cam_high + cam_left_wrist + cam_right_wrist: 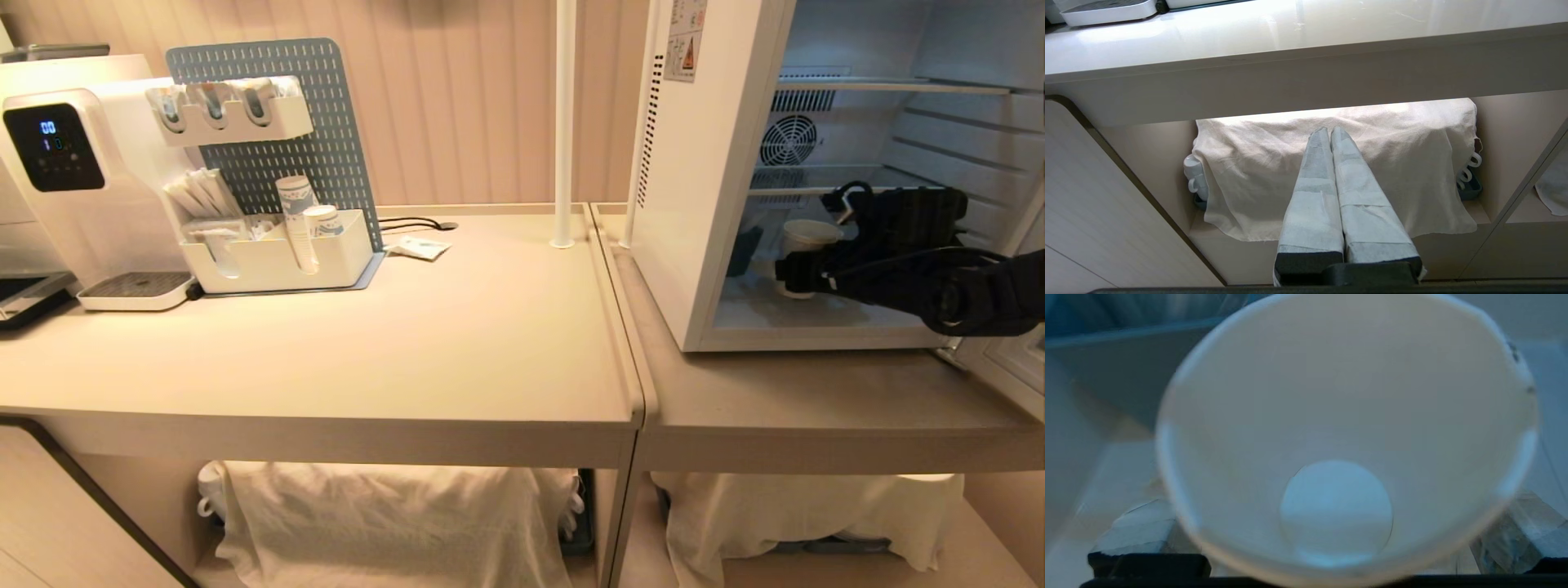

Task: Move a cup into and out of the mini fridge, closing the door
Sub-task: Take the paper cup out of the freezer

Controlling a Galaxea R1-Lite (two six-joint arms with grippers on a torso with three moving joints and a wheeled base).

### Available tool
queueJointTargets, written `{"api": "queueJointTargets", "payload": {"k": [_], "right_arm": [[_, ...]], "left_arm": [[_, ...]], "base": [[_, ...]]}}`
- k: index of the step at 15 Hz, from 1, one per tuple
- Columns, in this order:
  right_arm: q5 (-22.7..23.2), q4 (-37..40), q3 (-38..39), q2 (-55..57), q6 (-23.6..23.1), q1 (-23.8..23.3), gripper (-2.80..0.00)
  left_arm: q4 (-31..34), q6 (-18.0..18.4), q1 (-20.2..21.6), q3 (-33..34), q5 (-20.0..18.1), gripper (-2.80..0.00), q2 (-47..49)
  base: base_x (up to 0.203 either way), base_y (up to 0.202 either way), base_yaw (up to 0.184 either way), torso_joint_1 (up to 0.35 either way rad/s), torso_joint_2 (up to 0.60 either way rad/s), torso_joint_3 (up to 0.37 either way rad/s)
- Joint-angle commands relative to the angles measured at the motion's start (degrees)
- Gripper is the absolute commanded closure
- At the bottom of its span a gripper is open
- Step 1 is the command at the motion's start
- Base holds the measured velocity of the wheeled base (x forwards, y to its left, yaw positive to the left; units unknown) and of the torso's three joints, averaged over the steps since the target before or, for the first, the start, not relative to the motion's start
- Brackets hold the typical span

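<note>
Right claw (804,273) inside the fridge (710,204), fingers (1143,531) spread wide on either side of the cup (804,245), not visibly pressing its wall. Cup upright on the fridge floor, set back from the front edge, below the wire shelf (816,189); seen from above in the wrist view, empty, rim filling the gap between the fingers.

Risks, as judged: thin paper wall, so a hard squeeze likely to crush or ovalise it; a loose one likely to let it slip on the way out. Uneven closing, one finger touching first, could push the cup sideways or tip it, being so light. Lifting too high might knock the rim against the shelf above. Pulling out at a slant could catch the arm on the fridge frame or the door (1008,359), standing open at the counter's (816,400) right edge.

Left claw (1329,134) parked below the counter edge, fingers together, holding nothing, clear of the work.
</note>
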Motion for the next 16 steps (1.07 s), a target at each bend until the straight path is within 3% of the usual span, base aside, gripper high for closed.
{"api": "queueJointTargets", "payload": {"k": [1, 4, 5, 16], "right_arm": [[0.0, -1.2, -0.7, 1.5, -0.1, -0.2, -2.80], [0.0, -1.9, -0.4, 0.9, -0.1, -0.5, -2.80], [0.0, -3.1, -0.2, 0.6, -0.1, -0.8, 0.00], [0.2, -1.7, 5.9, -8.0, -1.3, -1.1, 0.00]], "left_arm": [[0.0, 0.0, 0.0, 0.0, 0.0, 0.00, 0.0], [0.0, 0.0, 0.0, 0.0, 0.0, 0.00, 0.0], [0.0, 0.0, 0.0, 0.0, 0.0, 0.00, 0.0], [0.0, 0.0, 0.0, 0.0, 0.0, 0.00, 0.0]], "base": [[0.000, 0.000, 0.000, 0.000, 0.00, 0.000], [0.000, 0.000, 0.000, 0.000, 0.00, 0.000], [0.000, 0.000, 0.000, 0.000, 0.00, 0.000], [0.000, 0.000, 0.000, 0.000, 0.00, 0.000]]}}
